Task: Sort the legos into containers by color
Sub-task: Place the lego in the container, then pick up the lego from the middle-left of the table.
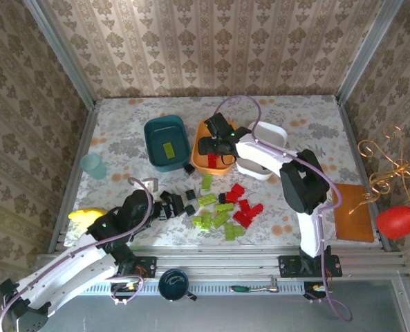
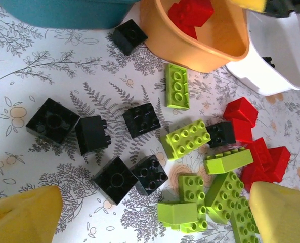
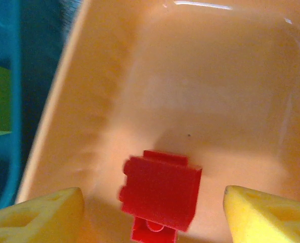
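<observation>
In the orange tub (image 3: 139, 76), a red brick (image 3: 160, 195), clear of both parted fingers of the right gripper (image 3: 154, 189). Flanking that tub, teal tub (image 1: 160, 131) holding a lime brick (image 1: 169, 149), and white tub (image 1: 272, 131). Nearer than it, scattered legos (image 2: 185, 139) beneath the left gripper (image 2: 156, 187), fingers wide apart.

A: Light?
B: Bright, diffuse; soft short shadows on the surface (image 2: 18, 81)
A: Focus?
B: Left wrist view sharp; right wrist view soft, red brick (image 3: 160, 190) smeared, glare streak along orange tub (image 3: 215, 76) rim, top edge
</observation>
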Robot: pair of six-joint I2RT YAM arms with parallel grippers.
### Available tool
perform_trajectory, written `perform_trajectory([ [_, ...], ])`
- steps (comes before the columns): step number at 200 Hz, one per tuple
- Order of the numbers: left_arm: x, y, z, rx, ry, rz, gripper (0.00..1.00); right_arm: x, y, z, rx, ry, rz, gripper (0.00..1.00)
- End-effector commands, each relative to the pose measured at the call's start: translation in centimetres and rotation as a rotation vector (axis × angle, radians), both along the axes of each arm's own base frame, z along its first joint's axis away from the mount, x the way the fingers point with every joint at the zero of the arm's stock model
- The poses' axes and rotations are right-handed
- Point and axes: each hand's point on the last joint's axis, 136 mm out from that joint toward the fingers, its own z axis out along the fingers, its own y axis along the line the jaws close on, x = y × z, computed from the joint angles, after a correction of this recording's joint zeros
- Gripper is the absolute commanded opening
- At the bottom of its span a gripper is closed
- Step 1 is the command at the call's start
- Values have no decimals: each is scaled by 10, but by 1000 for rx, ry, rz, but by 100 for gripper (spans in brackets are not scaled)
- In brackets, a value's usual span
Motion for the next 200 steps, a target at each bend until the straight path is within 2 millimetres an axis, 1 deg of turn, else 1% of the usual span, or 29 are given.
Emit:
perform_trajectory([
  [1, 1, 12, -11, 46, 25, 44, 95, -21, 0, 57, 33, -121, 24, 77],
  [7, 1, 12, -12, 48, 25, 47, 95, -31, 1, 61, 41, -133, 36, 77],
  [10, 2, 12, -11, 48, 24, 46, 95, -35, 1, 67, 50, -148, 38, 77],
  [16, 2, 12, -12, 51, 25, 45, 94, -46, 0, 68, 53, -159, 48, 77],
  [19, 3, 11, -11, 50, 24, 45, 94, -50, 2, 76, 68, -178, 53, 77],
  [28, 4, 10, -11, 53, 25, 42, 93, -71, 0, 78, 82, -198, 72, 77],
  [46, 7, 7, -14, 66, 39, 30, 90, -104, -7, 73, 110, -209, 85, 78],
  [59, 10, 2, -18, 85, 49, 15, 88, -126, -19, 62, 121, -194, 77, 78],
  [64, 12, 0, -20, 95, 52, 8, 87, -132, -24, 54, 120, -182, 72, 78],
  [66, 12, -1, -21, 99, 54, 4, 87, -135, -27, 59, 131, -191, 68, 78],
  [68, 13, -2, -22, 103, 55, 0, 86, -138, -29, 59, 135, -192, 65, 78],
  [85, 17, -12, -28, 130, 70, -36, 81, -156, -49, 45, 139, -174, 34, 78],
  [103, 18, -24, -39, 160, 105, -75, 77, -170, -70, 38, 132, -174, -3, 78],
  [132, 17, -38, -59, 212, 132, -122, 77, -188, -100, 32, 113, -181, -47, 78],
  [153, 18, -42, -68, 254, 145, -127, 77, -198, -118, 29, 106, -197, -78, 79],
  [168, 20, -40, -72, 258, 154, -103, 77, -204, -126, 27, 109, -199, -89, 79],
  [178, 21, -42, -73, 237, 149, -106, 77, -207, -130, 24, 112, -197, -96, 79],
  [193, 23, -45, -72, 233, 146, -114, 75, -211, -133, 20, 114, -190, -101, 79],
  [200, 23, -43, -73, 251, 154, -108, 74, -212, -134, 18, 112, -187, -104, 79],
])
